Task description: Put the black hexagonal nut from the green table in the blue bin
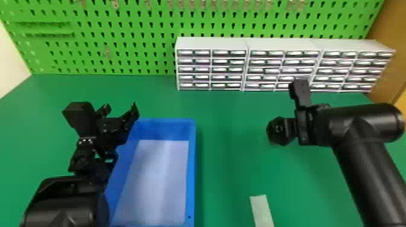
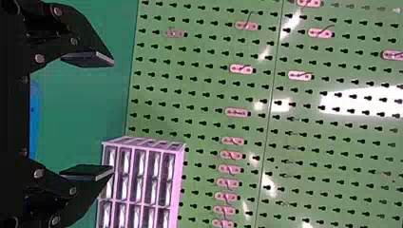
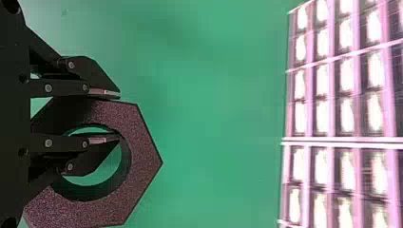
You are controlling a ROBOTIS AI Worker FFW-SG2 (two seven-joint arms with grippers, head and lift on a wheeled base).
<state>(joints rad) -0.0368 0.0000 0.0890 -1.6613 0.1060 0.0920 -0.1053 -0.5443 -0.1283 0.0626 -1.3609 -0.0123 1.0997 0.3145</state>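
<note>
Right hand (image 1: 288, 130) pinches the nut (image 3: 142, 156), one finger (image 3: 102, 140) inside its hole; left hand (image 1: 120, 110) gapes.

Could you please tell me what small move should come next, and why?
Probably a move of the right gripper leftward, toward the blue bin: it grips the black hexagonal nut by one side, with one finger in the hole and the other outside, and the nut is off to the bin's right.
</note>
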